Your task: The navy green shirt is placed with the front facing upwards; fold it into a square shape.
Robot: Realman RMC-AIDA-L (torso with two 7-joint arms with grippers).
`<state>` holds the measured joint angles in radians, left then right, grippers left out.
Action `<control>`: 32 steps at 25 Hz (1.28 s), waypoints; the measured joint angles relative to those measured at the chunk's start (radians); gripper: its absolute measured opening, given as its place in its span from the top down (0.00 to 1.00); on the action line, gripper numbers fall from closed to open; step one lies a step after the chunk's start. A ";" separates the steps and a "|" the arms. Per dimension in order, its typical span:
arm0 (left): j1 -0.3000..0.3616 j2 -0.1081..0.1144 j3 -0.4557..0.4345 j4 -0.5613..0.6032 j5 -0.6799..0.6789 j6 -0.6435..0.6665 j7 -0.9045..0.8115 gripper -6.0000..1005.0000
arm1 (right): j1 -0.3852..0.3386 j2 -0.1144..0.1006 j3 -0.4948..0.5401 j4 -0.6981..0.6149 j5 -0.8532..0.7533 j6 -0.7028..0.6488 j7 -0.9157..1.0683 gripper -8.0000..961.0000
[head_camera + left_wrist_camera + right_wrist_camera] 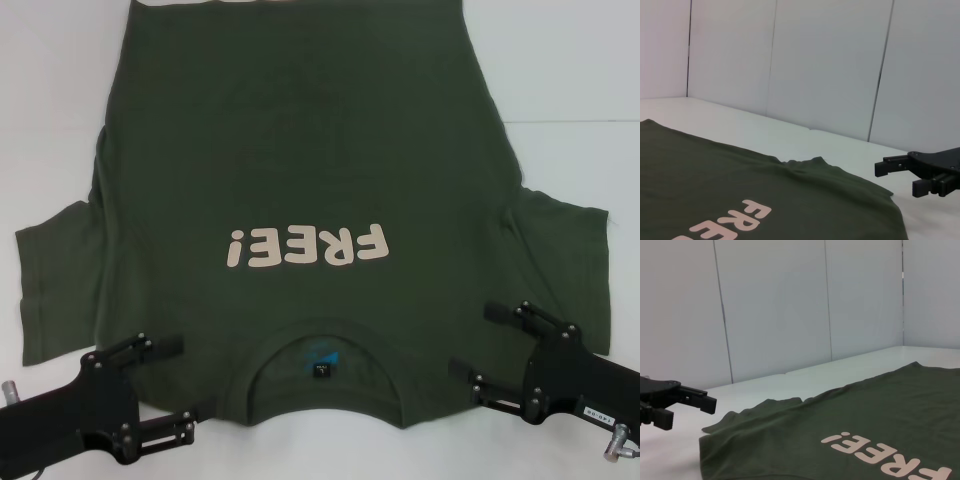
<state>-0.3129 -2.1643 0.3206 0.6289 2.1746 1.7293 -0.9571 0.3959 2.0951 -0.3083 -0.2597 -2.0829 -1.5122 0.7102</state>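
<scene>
The navy green shirt [300, 170] lies flat and spread out on a white top, front side up. Its round neck is nearest the robot, and both short sleeves stick out to the sides. Big cream letters across the chest say "FREE!".

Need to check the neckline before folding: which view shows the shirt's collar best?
The head view: the collar of the navy green shirt lies fully visible, blue label inside. The left and right wrist views show only the chest, part of the print and a sleeve, no collar.
</scene>
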 joint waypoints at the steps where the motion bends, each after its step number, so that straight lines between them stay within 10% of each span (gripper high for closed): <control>1: 0.000 0.000 0.000 0.000 -0.003 0.000 0.000 0.14 | 0.000 0.000 0.000 0.000 0.000 0.000 0.000 0.03; 18: -0.010 0.010 -0.082 -0.010 -0.074 0.006 -0.225 0.15 | 0.011 -0.001 0.000 0.002 -0.001 0.000 0.003 0.03; 32: -0.179 0.159 -0.136 0.142 0.189 -0.109 -1.133 0.15 | 0.004 -0.002 0.000 0.002 -0.002 -0.011 0.007 0.03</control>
<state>-0.4921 -2.0056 0.1850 0.7705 2.3633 1.6199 -2.0904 0.3997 2.0935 -0.3082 -0.2576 -2.0849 -1.5230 0.7175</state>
